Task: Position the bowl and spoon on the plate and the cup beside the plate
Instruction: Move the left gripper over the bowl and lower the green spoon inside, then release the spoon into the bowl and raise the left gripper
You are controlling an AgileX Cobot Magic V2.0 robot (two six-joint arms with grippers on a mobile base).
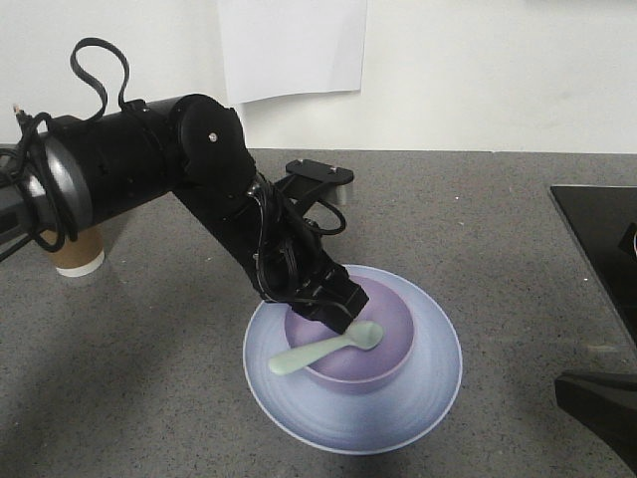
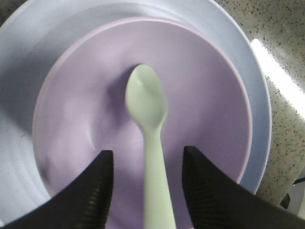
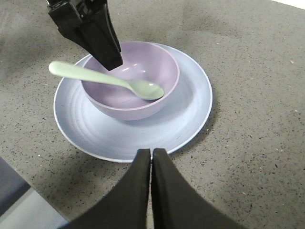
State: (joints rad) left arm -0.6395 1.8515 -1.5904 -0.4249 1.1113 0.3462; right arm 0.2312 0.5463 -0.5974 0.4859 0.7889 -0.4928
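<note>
The lilac bowl (image 1: 386,329) sits on the pale blue plate (image 1: 423,393). The mint-green spoon (image 1: 328,351) rests with its head in the bowl and its handle sticking out over the rim. My left gripper (image 2: 147,152) is open just above the bowl (image 2: 205,95), one finger on each side of the spoon (image 2: 147,105) handle, neither touching it. My right gripper (image 3: 151,151) is shut on nothing and hovers off the plate's (image 3: 143,136) right side. The brown paper cup (image 1: 80,254) stands upright at the far left, partly hidden behind the left arm.
A black flat object (image 1: 597,229) lies at the table's right edge, with a dark arm part (image 1: 597,403) below it. A white sheet (image 1: 292,45) hangs on the back wall. The table (image 1: 478,219) is grey speckled stone.
</note>
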